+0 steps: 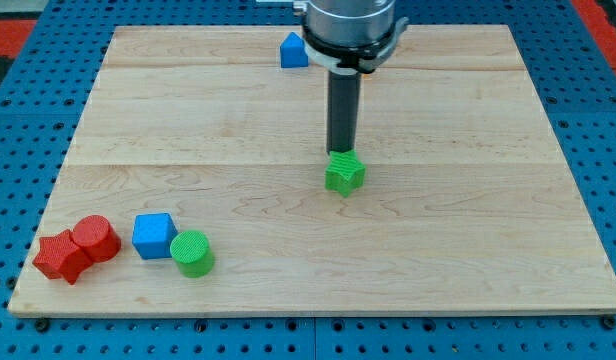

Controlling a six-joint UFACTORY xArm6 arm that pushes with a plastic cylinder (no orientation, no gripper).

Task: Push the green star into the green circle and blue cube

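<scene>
The green star (345,173) lies near the middle of the wooden board. My tip (341,150) touches its top edge, on the side toward the view's top. The green circle (192,252) and the blue cube (153,235) sit side by side, touching, near the board's bottom left, well to the left of and below the star.
A red star (61,257) and a red cylinder (95,238) sit at the bottom left corner, left of the blue cube. A blue triangular block (293,50) lies at the board's top edge, left of the arm. The wooden board (468,220) rests on a blue pegboard.
</scene>
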